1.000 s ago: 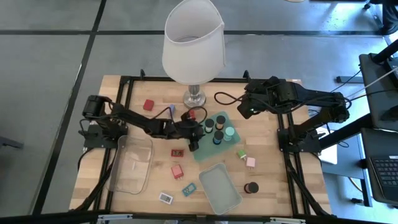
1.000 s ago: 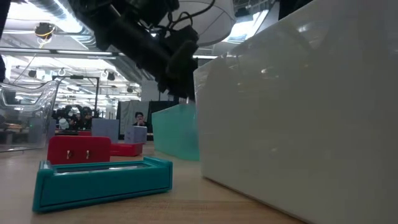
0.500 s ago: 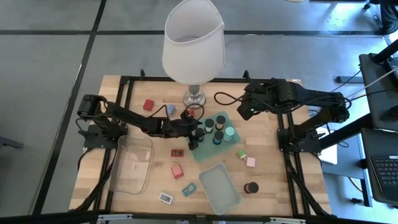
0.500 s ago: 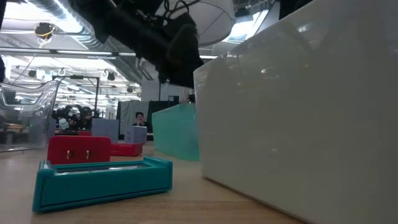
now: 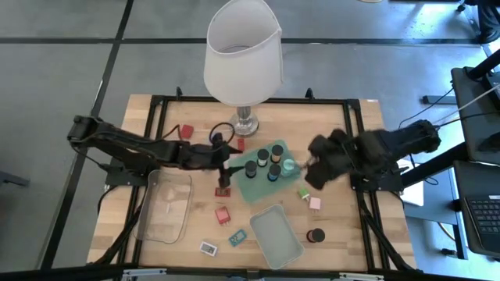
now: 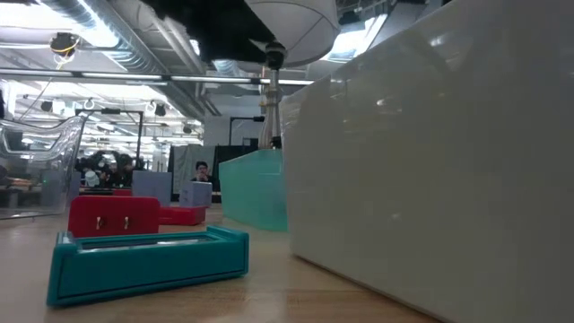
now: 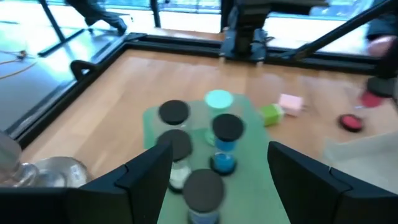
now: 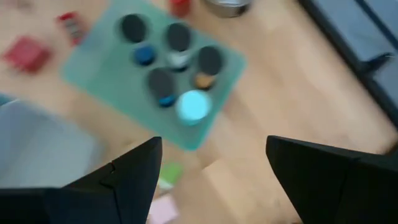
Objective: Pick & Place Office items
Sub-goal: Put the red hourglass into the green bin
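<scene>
the wooden bench carries a white-shaded lamp and a mint tray of dark cylinders. the left gripper hangs just beside the tray, fingers spread wide and empty. the right gripper, also wide, hovers at the tray's other side. a green block and pink block lie nearby.

Dark-capped cylinders on mint tray, between spread fingers.

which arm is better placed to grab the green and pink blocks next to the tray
Right, probably. The right gripper hovers open at the tray's right edge, close to the green block and pink block. The left gripper, also open, is on the tray's far side.
</scene>
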### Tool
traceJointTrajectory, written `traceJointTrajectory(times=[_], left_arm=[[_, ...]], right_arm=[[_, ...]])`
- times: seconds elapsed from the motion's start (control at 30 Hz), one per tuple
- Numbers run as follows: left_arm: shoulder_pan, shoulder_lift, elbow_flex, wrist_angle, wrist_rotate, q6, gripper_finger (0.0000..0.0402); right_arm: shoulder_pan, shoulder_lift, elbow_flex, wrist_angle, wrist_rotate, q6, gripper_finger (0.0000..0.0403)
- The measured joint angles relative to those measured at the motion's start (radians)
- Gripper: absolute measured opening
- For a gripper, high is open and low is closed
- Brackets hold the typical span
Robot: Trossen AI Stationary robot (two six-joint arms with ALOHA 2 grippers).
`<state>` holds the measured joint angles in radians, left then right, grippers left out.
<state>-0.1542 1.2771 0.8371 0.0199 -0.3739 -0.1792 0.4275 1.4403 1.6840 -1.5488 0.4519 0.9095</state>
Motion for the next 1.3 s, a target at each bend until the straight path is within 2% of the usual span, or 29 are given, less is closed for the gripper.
traceJointTrajectory(times=[0.2, 0.43, 0.63, 0.83, 1.3], left_arm=[[-0.086, -0.049, 0.000, -0.020, 0.001, -0.044, 0.0256], [-0.190, -0.052, 0.000, -0.025, 0.001, -0.046, 0.0256], [-0.236, -0.052, 0.000, -0.025, -0.001, -0.043, 0.0257], [-0.244, -0.052, -0.001, -0.025, -0.003, -0.027, 0.0253], [-0.244, -0.051, -0.019, -0.025, -0.084, -0.043, 0.0251]], right_arm=[[0.233, 0.000, -0.036, 0.109, 0.006, 0.124, 0.0290], [0.386, 0.000, -0.209, 0.332, -0.019, 0.001, 0.0290], [0.419, 0.001, -0.350, 0.476, -0.105, -0.021, 0.0290], [0.421, 0.001, -0.438, 0.573, -0.207, 0.051, 0.0290], [0.426, 0.001, -0.558, 0.740, -0.206, 0.023, 0.0290]])
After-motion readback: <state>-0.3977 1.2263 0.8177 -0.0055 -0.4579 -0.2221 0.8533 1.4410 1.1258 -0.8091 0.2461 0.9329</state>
